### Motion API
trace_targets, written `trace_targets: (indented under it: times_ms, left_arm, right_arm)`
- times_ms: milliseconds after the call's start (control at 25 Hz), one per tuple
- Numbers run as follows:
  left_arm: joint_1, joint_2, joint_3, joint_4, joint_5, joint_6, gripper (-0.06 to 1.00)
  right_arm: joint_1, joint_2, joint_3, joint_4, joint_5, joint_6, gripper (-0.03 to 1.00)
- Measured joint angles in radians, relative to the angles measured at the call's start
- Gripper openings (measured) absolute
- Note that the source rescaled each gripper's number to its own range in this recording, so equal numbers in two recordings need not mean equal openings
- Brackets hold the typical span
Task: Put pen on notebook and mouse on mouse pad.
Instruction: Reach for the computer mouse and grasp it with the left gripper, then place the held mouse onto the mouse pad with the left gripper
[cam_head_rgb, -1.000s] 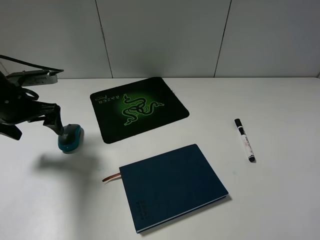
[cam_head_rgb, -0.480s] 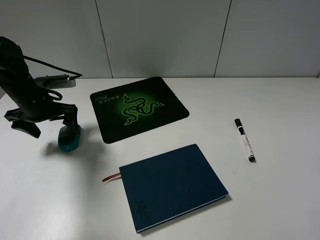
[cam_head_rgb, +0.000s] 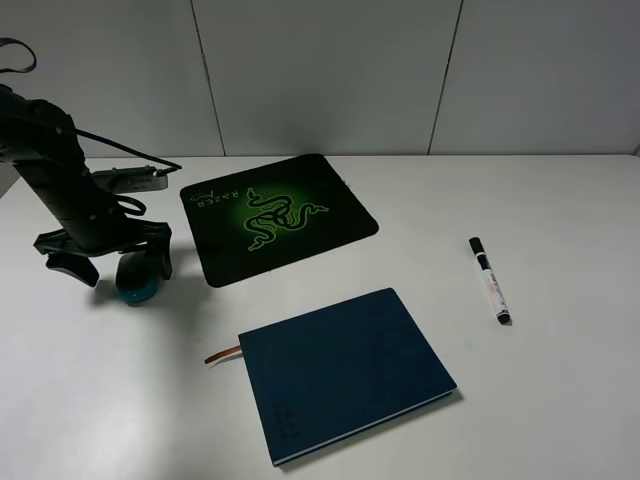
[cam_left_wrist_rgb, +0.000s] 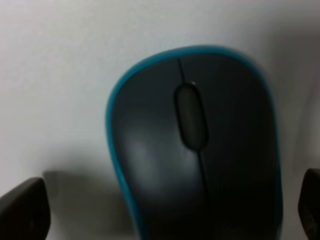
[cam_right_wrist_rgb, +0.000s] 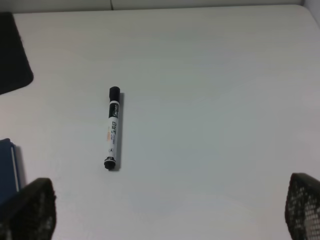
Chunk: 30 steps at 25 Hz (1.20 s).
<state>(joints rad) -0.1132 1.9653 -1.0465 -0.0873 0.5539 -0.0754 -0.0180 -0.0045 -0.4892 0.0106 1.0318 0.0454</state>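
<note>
Being light, rigid, slick, the mouse (cam_left_wrist_rgb: 195, 145) is best pinched at its teal sides by the wide-spread left gripper (cam_left_wrist_rgb: 167, 205).

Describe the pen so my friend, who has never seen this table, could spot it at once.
Start at the white table and find the dark blue notebook. To its right, alone on bare tabletop, lies the pen. It is the only slim stick-shaped thing there: white barrel, black cap and end.
</note>
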Motion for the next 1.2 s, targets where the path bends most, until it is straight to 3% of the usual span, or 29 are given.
trace_targets:
  times_ms: [240,320,480,560,600,680,1200]
  left_arm:
    - [-0.005,0.011,-0.004,-0.004,-0.003,-0.002,0.99]
    - [-0.005,0.012,-0.005,-0.004,-0.003,-0.002,0.92]
    - [-0.005,0.013,-0.005,-0.004,-0.003,-0.002,0.56]
    - [-0.005,0.014,-0.005,-0.004,-0.003,-0.002,0.3]
    - [-0.005,0.014,-0.005,-0.004,-0.003,-0.002,0.3]
    - [-0.005,0.016,-0.005,-0.005,-0.003,-0.002,0.03]
    - [-0.005,0.017,-0.005,-0.005,-0.004,-0.002,0.0]
  right_arm:
    - [0.0,0.0,0.0,0.002,0.0,0.0,1.0]
    - [0.0,0.0,0.0,0.002,0.0,0.0,1.0]
    - [0.0,0.0,0.0,0.002,0.0,0.0,1.0]
    - [0.0,0.0,0.0,0.002,0.0,0.0,1.0]
    - [0.0,0.0,0.0,0.002,0.0,0.0,1.0]
    - [0.0,0.0,0.0,0.002,0.0,0.0,1.0]
    - [0.0,0.0,0.0,0.002,0.0,0.0,1.0]
